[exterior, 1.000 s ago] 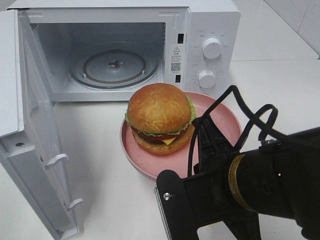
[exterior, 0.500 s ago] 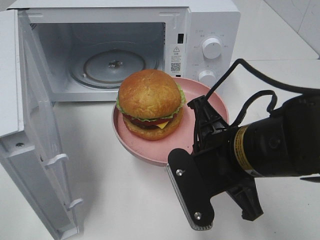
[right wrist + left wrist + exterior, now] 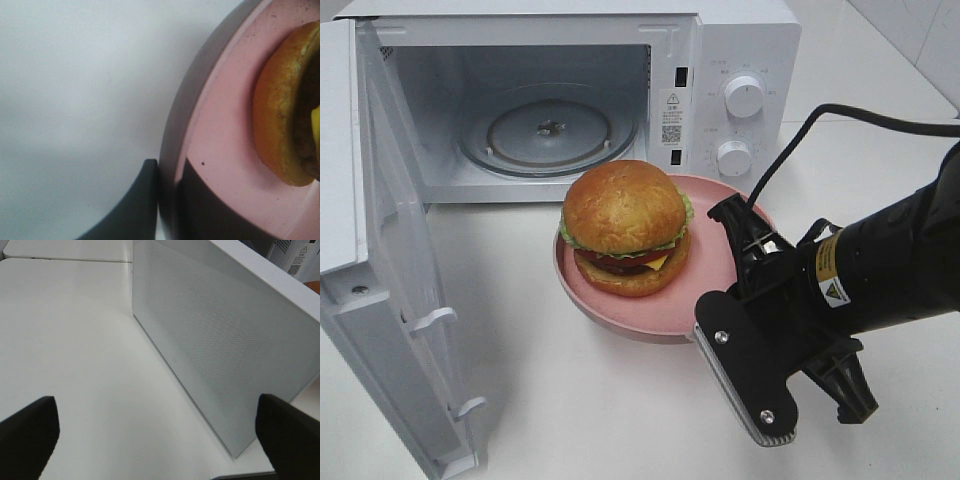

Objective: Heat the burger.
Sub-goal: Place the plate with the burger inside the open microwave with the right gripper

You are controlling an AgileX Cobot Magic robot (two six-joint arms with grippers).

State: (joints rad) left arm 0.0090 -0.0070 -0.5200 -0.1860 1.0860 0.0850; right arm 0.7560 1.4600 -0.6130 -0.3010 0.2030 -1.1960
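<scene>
left gripper [image 3: 157, 435]: fingers are spreading wide, gripping nothing, over the white table [image 3: 75, 350] beside the door's outer face.
door [image 3: 390, 260]: is hanging open at the left of the white microwave [image 3: 740, 50].
turntable [image 3: 548, 130]: is sitting inside the cavity.
burger [image 3: 625, 238]: is resting on the pink plate [image 3: 715, 270], outside, just in front of the cavity.
right gripper [image 3: 167, 200]: fingers are pinching the plate's rim, one inside, one outside.

Gripper [image 3: 157, 440], jaws spread wide, faces microwave door [image 3: 220, 340].
</scene>
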